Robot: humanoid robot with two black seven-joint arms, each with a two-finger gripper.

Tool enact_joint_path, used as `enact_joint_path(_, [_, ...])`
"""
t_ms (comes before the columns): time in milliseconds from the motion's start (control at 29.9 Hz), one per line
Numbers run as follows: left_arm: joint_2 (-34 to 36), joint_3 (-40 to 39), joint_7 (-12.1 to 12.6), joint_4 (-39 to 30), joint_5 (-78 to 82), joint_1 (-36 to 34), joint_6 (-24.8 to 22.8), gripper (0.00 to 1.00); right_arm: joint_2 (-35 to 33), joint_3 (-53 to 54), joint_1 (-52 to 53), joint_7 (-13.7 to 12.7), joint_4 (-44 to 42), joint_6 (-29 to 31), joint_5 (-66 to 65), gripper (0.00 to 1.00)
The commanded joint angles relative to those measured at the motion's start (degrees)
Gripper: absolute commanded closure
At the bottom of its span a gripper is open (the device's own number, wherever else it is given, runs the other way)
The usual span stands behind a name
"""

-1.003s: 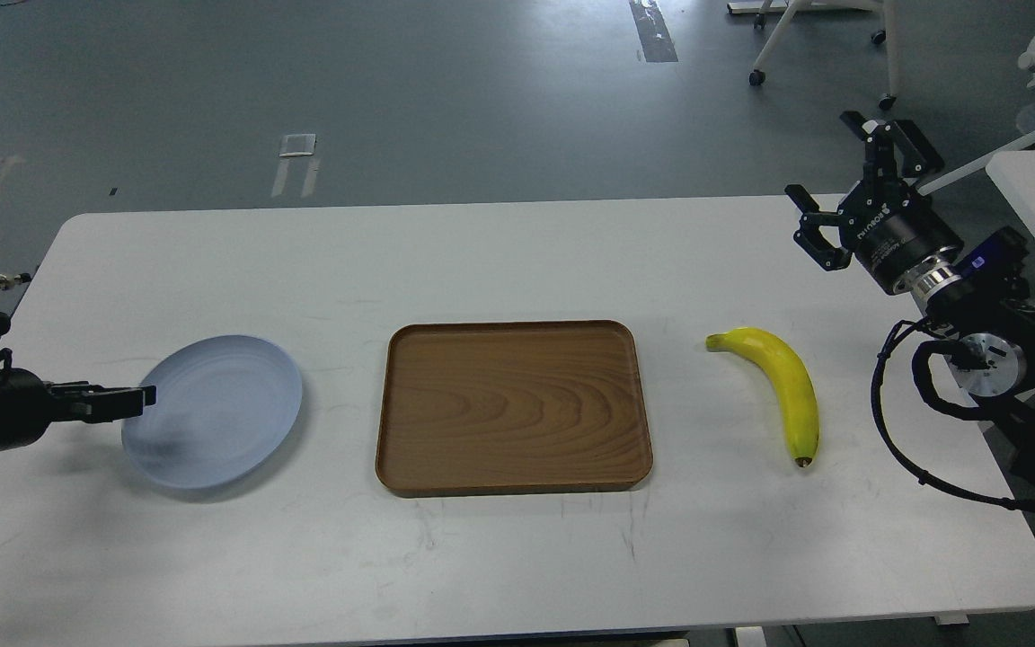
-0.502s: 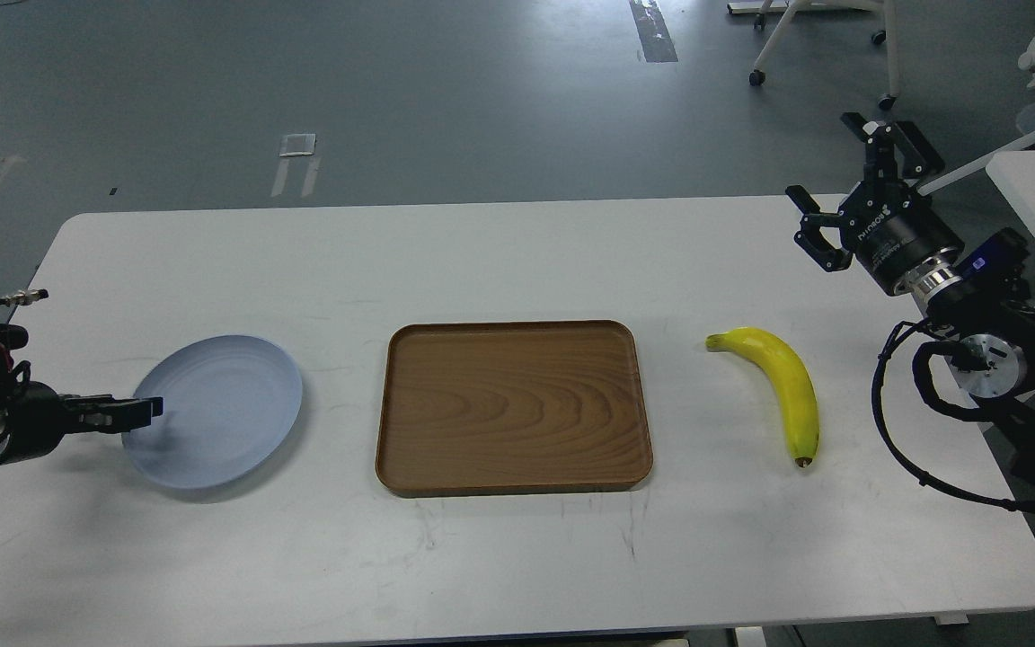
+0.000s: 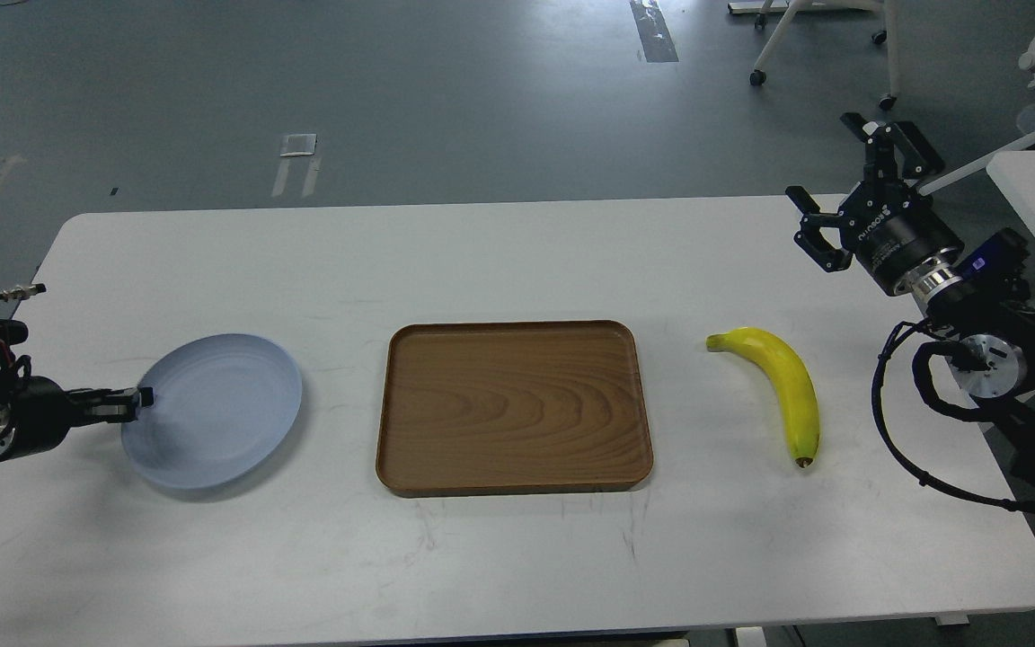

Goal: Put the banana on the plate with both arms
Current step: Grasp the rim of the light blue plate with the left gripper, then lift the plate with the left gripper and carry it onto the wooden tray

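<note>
Banana, tray and plate on a white bench, an arm at each end.

The bench (image 3: pixel 517 270) carries a brown tray (image 3: pixel 514 406) at its middle. The plate (image 3: pixel 216 409) lies near the left edge, the banana (image 3: pixel 787 386) near the right edge, flat on the bench, well apart from the plate. The right gripper (image 3: pixel 845 184) hangs over the far right corner, fingers spread wide, holding nothing. The left gripper (image 3: pixel 127 403) touches the plate's left rim; I cannot tell whether it grips.
</note>
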Motion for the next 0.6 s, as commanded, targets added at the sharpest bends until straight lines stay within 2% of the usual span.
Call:
enact_joint_path(0, [0.17,-0.06,0.01,-0.09,0.02,-0.49,0.07,1.00,0.00,0.00,0.00,0.00,0.00,0.00,0.00,0.00])
enact_joint_path(301, [1.75,-0.06,0.01,-4.92,0.02,-7.33,-1.15,1.00,-0.09,0.00,0.00,0.00,0.18,0.00,0.00,0.00])
enact_joint_path(435, [2.63,-0.06,0.01,-12.38,0.19,-12.25,-3.78,1.00,-0.26,0.26,0.27,0.00,0.18,0.00,0.09,0.00])
enact_joint_path(568, [1.84,-0.06,0.01,-16.61,0.46,-15.86,-6.42,1.00,-0.26,0.53,1.06,0.00,0.27,0.00,0.09,0.00])
